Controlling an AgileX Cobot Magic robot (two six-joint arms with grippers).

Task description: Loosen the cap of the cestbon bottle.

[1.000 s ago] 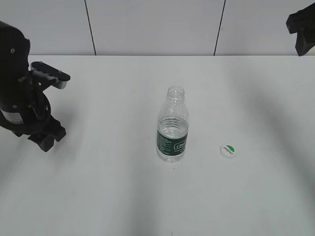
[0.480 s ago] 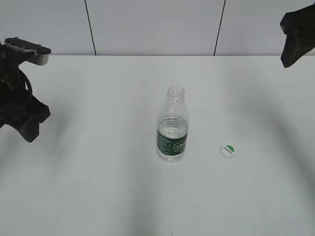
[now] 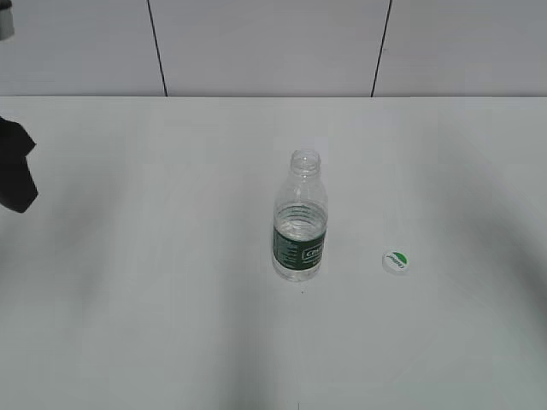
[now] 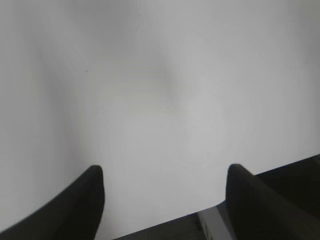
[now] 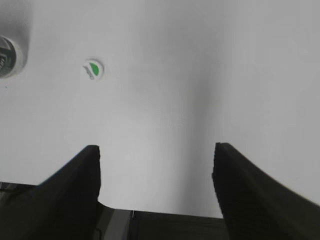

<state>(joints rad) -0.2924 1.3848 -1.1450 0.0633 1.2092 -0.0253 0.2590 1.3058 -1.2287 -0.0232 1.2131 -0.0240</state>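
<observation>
While cestbon bottle [image 3: 300,224] stands uncapped mid-table | cap [image 3: 395,261] lies right of it, apart | left gripper [image 4: 165,182] released | right gripper [image 5: 156,160] released

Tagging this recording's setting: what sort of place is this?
Probably a lab test bench, not a home: a bare white table, plain white panelled wall, and only a bottle with its cap off.

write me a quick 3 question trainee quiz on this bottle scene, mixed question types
1. True or false: the cap is screwed onto the cestbon bottle.
2. Multiple choice: the bottle is A) lying down B) upright C) held in a tool.
3. Fill in: in the right wrist view, the right tool is ____ with nothing between its fingers.

Key: 1 false, the cap lies on the table right of the bottle; 2 B; 3 open.
</observation>
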